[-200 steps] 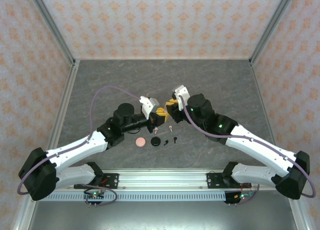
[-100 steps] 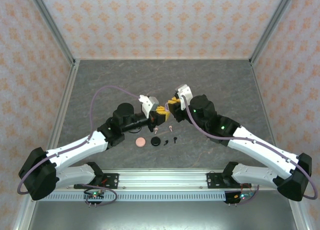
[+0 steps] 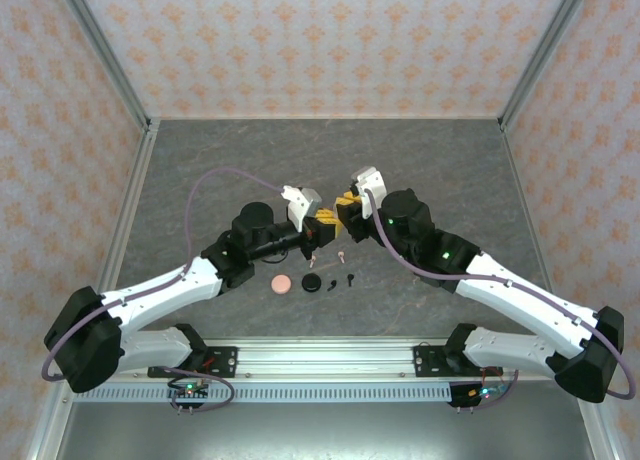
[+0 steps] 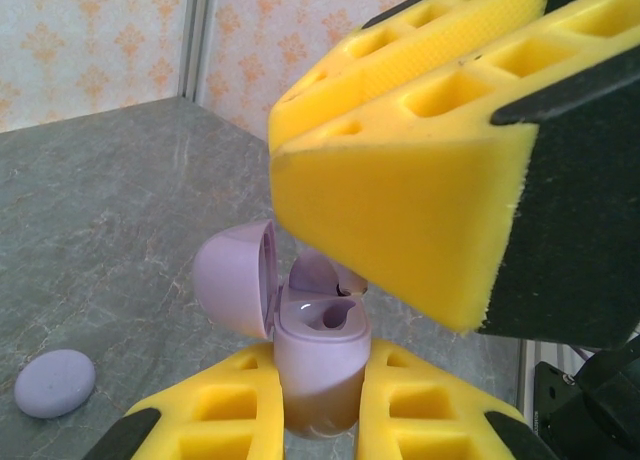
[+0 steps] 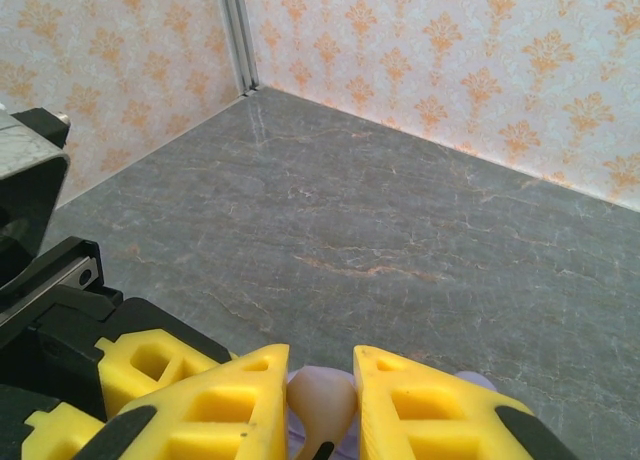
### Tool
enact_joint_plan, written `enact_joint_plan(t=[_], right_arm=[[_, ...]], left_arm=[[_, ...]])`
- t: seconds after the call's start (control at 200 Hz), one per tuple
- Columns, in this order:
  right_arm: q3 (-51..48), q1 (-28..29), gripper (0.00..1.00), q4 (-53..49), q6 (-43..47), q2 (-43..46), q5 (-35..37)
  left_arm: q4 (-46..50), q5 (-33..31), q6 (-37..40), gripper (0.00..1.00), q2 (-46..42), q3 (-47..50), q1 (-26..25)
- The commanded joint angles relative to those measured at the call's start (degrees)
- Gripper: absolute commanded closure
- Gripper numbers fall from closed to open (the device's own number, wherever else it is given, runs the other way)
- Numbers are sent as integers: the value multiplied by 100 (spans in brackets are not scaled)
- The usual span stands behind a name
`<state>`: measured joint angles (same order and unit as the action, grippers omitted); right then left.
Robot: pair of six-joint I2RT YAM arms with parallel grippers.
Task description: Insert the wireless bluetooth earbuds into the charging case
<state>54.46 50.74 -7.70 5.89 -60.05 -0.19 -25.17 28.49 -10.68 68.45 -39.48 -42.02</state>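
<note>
Left claw [image 4: 322, 392] is clenching the open lavender case [image 4: 318, 345] above mid-table, lid tipping left. Right claw [image 5: 322, 398] is pinching a pale earbud [image 5: 320, 405] just over the case. Its yellow fingers [image 4: 400, 220] are crowding in from above, partly hiding the case's inside. Lying nearer on the table [image 3: 440, 160]: pink disc [image 3: 283, 283], black case [image 3: 315, 283], black earbuds [image 3: 350, 278], pink earbuds [image 3: 341, 255]. Grey marbled surface. Orange-patterned wallpaper [image 3: 300, 40] is closing in the far and side walls.
</note>
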Motion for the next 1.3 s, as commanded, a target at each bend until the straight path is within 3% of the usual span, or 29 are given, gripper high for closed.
enact_joint_plan(t=[0.0,0.495,1.296], right_arm=[[-49,14,79,-116,70,19,19],[-173,8,79,-170,89,2,232],[-14,-589,77,-311,-764,-128,-1293]], left_arm=[[-331,-58,-38,100,-24,-209,-61],[-427,-26,-66,100,-102,-133,-61],[-600,-45,-81,100,-341,55,-61]])
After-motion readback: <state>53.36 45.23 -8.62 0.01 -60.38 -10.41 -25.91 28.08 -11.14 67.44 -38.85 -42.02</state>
